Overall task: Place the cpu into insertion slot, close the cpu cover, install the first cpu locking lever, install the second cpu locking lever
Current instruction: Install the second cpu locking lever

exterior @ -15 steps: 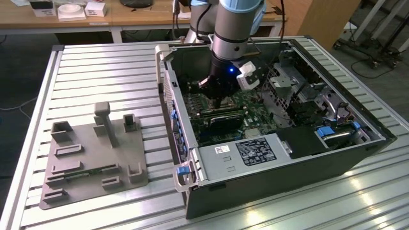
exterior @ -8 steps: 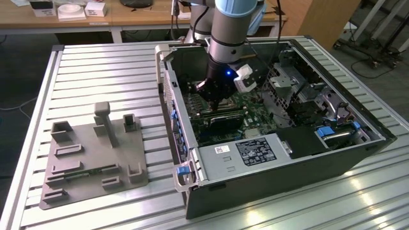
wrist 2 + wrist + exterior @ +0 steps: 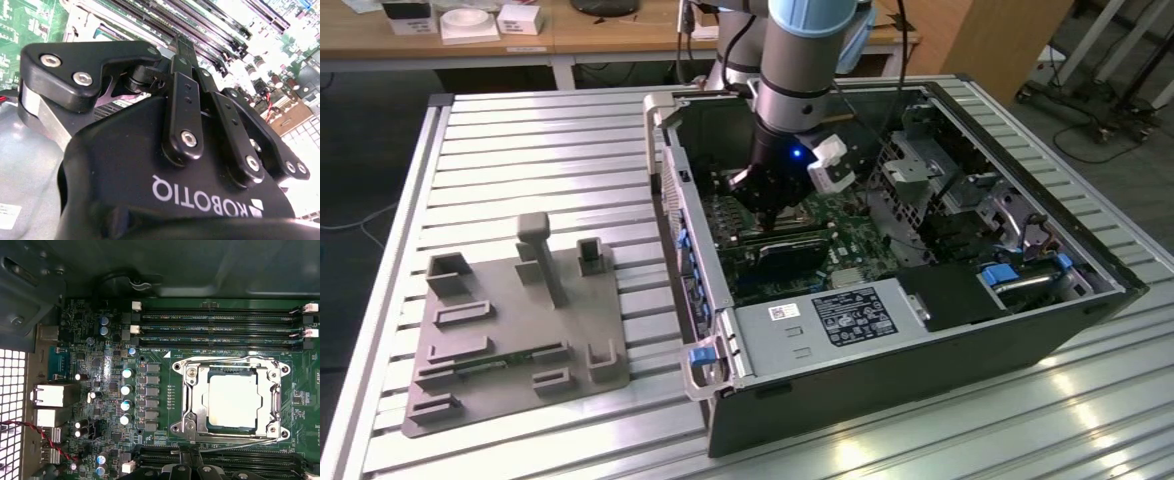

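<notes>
In the first wrist view the cpu (image 3: 232, 401) lies flat in the insertion slot (image 3: 179, 365) on the green board, its pale silvery top showing through the square cut-out of the cpu cover (image 3: 195, 392). The cover is down over the chip. A thin metal locking lever (image 3: 240, 444) runs along one side of the socket, slightly raised at one end. My gripper (image 3: 191, 462) has its black fingertips together at that lever's end. The second wrist view shows the fingers (image 3: 182, 65) closed to a narrow tip above the memory slots. In the exterior view the gripper (image 3: 771, 200) reaches down inside the open case.
The open computer case (image 3: 1014, 330) lies on a slatted metal table, with a grey white-labelled box (image 3: 854, 315) at its front. Long black memory slots (image 3: 220, 317) flank the socket. A grey fixture plate (image 3: 507, 320) sits toward the exterior view's left.
</notes>
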`<state>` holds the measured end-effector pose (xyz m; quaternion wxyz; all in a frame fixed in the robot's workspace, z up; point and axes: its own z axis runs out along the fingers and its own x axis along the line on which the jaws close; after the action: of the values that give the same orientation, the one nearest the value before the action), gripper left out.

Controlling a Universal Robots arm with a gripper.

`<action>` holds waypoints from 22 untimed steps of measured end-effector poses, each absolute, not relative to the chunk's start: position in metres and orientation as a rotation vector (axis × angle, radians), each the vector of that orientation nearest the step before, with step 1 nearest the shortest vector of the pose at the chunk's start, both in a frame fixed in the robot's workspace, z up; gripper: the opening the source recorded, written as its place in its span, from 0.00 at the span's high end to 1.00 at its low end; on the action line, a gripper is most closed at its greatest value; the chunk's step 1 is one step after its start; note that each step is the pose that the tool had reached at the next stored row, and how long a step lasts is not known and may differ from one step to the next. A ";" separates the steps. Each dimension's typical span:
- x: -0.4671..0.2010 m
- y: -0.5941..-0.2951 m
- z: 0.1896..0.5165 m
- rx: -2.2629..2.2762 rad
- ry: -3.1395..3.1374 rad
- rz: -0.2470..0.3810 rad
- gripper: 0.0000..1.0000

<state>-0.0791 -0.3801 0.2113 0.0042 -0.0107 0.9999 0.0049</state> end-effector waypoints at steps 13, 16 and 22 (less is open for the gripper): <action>-0.084 -0.380 0.208 -0.035 3.133 0.033 0.90; -0.085 -0.380 0.207 -0.038 3.133 0.037 0.90; -0.085 -0.380 0.206 -0.050 3.132 0.076 0.90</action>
<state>-0.0848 -0.3799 0.2055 0.0044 -0.0161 0.9996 0.0243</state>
